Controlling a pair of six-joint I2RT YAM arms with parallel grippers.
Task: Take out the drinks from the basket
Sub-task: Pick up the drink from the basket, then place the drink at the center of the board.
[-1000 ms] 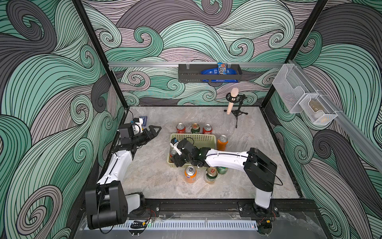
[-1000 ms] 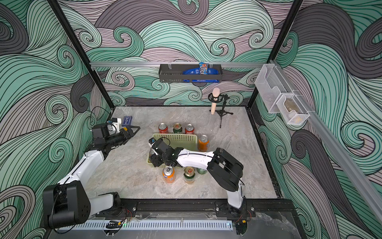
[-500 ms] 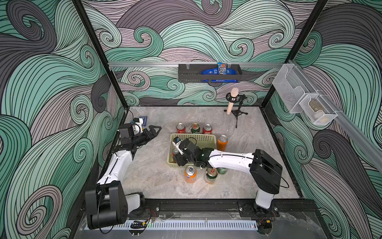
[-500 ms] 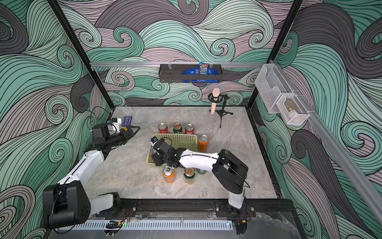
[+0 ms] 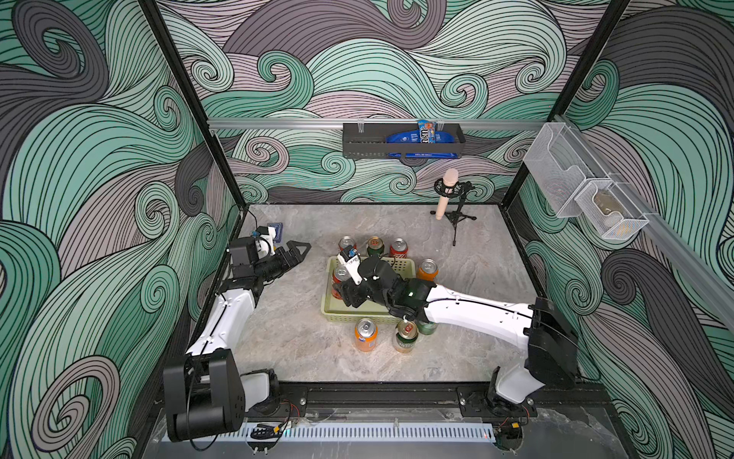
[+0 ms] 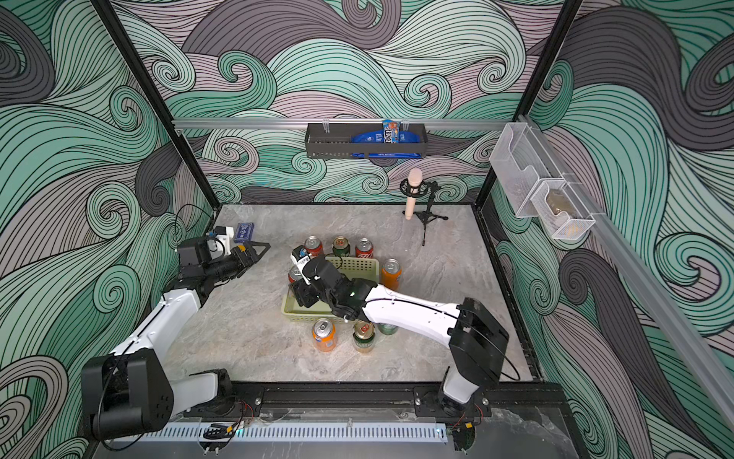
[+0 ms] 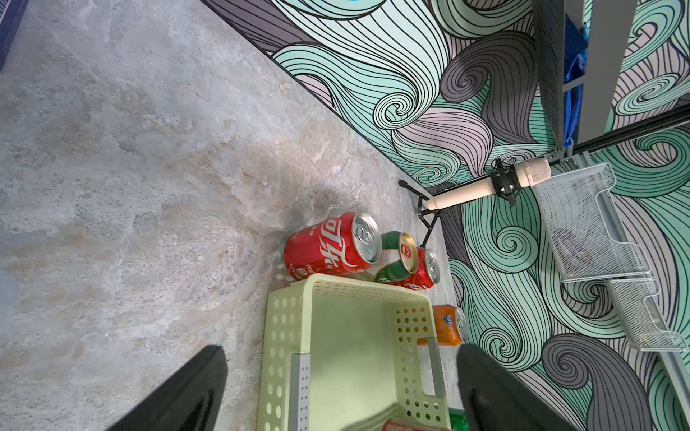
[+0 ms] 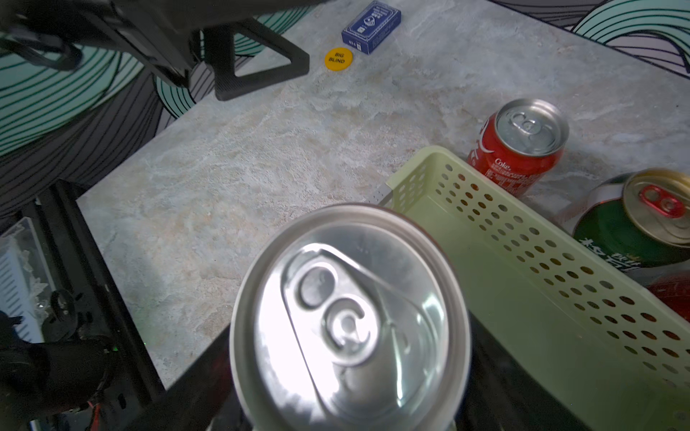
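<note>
Can [image 8: 347, 321], silver-topped cylinder, clamped by right pincer [image 5: 346, 293] above perforated basket [image 8: 522, 239]; left pincer [image 5: 302, 249] apart.

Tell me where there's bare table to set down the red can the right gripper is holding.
Widest bare patch: between the basket and the left gripper. Also free: between the orange can right of the basket and the microphone stand. Crowded: the three cans behind the basket and the three cans in front.

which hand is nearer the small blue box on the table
Left. The left hand hangs open close by the blue box; the right hand is farther off at the basket, shut on a red can.
</note>
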